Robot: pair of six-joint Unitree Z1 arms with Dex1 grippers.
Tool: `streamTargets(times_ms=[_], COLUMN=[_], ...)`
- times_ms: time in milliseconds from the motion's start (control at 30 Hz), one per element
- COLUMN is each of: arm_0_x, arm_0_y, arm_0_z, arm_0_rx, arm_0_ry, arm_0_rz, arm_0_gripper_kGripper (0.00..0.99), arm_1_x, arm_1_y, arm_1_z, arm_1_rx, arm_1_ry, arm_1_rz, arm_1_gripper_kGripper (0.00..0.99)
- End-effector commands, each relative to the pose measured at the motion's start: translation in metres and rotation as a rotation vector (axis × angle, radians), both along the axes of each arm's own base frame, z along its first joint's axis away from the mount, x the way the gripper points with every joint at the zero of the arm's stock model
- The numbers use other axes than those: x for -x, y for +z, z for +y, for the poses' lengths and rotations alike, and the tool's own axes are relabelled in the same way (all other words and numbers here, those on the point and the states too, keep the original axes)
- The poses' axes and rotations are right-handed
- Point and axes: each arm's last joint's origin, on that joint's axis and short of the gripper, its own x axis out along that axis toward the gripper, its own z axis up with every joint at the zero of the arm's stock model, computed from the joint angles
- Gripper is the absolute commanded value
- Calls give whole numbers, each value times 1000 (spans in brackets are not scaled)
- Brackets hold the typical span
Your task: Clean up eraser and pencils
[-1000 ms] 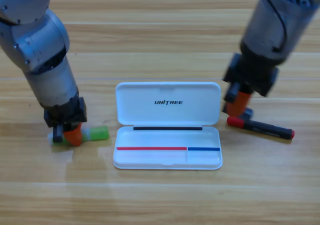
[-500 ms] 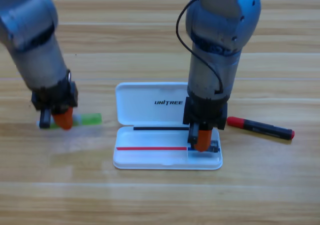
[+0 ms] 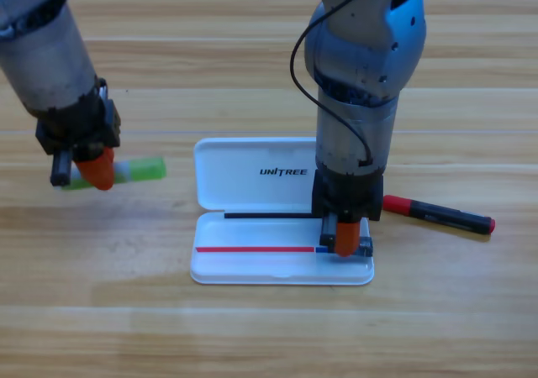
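Left of the white case (image 3: 282,210), the left gripper (image 3: 84,166) is gripping the pale-green bar (image 3: 139,170) in closed jaws, lifting it off the table. The case is lying open; the right gripper (image 3: 343,235) is hovering over its right compartment, apparently placing the eraser (image 3: 363,245), jaw state unclear. Right of the case, the red-capped marker (image 3: 439,214) is waiting on the table, so most packing remains.

Left gripper (image 3: 84,166): grips the pale-green bar (image 3: 139,170) near the table's (image 3: 269,336) left edge.
Right gripper (image 3: 345,237): over the white case's (image 3: 252,265) right compartment.
Red-capped marker (image 3: 439,214): right of the case.
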Motion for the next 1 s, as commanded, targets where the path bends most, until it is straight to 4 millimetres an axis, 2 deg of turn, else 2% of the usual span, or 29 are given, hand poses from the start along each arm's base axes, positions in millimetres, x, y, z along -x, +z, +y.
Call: streamTargets(times_ms=[33, 100, 167, 200, 267, 400, 567, 633, 700, 767, 833, 933, 1000], arm_0_x=[1, 1, 2, 2, 3, 3, 7, 9, 12, 14, 16, 20, 23], arm_0_y=[15, 20, 24, 26, 29, 36, 49, 54, 58, 59, 54, 41, 30], arm_0_z=[6, 6, 5, 5, 3, 1, -12, -22, -35, -48, -65, -89, -102], arm_0_rx=[-6, -5, -3, -2, -2, 1, 12, 25, 44, 61, 77, 81, 84], arm_0_ry=[5, 3, 0, 0, -5, -11, -33, -55, -80, -108, -143, -191, -212], arm_0_rz=[-9, -11, -13, -15, -15, -18, -24, -9, 27, 67, 118, 183, 223], arm_0_gripper_kGripper=[0, 0, 0, 0, 0, 0, 0, 0, 0, 0, 0, 0, 0], arm_1_x=[6, 8, 11, 13, 18, 34, 72, 82, 84, 79, 63, 35, 12], arm_1_y=[-27, -21, -13, -8, 5, 40, 98, 113, 119, 115, 103, 75, 56], arm_1_z=[7, 5, 2, 1, -2, -21, -71, -92, -112, -129, -142, -153, -153], arm_1_rx=[67, 59, 42, 31, 9, -46, -170, -192, -198, -177, -147, -103, -81], arm_1_ry=[32, 32, 32, 33, 36, 49, 92, 87, 63, 37, -25, -104, -125], arm_1_rz=[35, 32, 34, 37, 30, 29, 55, 34, 17, 12, -11, -83, -104], arm_1_gripper_kGripper=[193, 506, 712, 802, 888, 960, 990, 990, 989, 989, 988, 989, 990])
